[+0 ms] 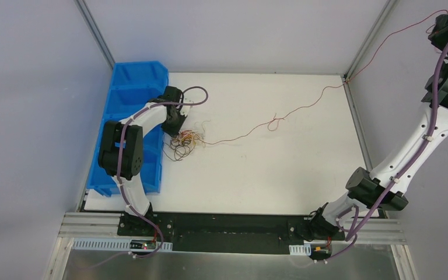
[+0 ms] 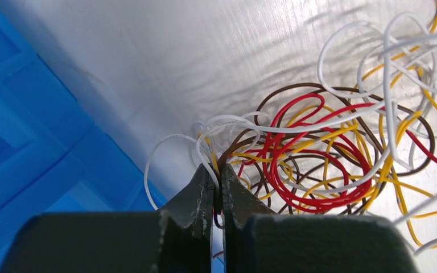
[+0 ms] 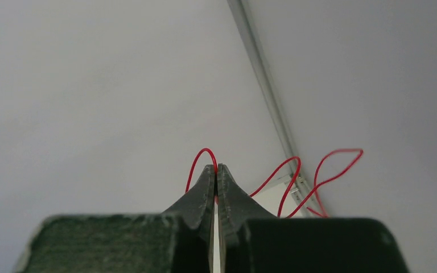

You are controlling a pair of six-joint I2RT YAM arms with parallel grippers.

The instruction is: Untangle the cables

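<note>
The cables (image 1: 185, 143) lie as a small tangle of red, yellow, brown and white loops on the white table, beside the blue bins. In the left wrist view the tangle (image 2: 318, 159) fills the right half. My left gripper (image 1: 175, 125) is low at the tangle's left edge; its tips (image 2: 216, 177) are shut on white and brown strands. One long red wire (image 1: 280, 121) runs from the tangle across the table and up to the top right. My right gripper (image 1: 438, 24) is raised high there, shut (image 3: 216, 168) on the red wire (image 3: 202, 154), which loops to its right.
A row of blue bins (image 1: 129, 87) stands along the table's left edge, close to my left arm, and shows in the left wrist view (image 2: 28, 142). Grey walls with metal corner posts (image 1: 359, 52) enclose the table. The red wire has a small knot-like loop (image 1: 275, 122) mid-table.
</note>
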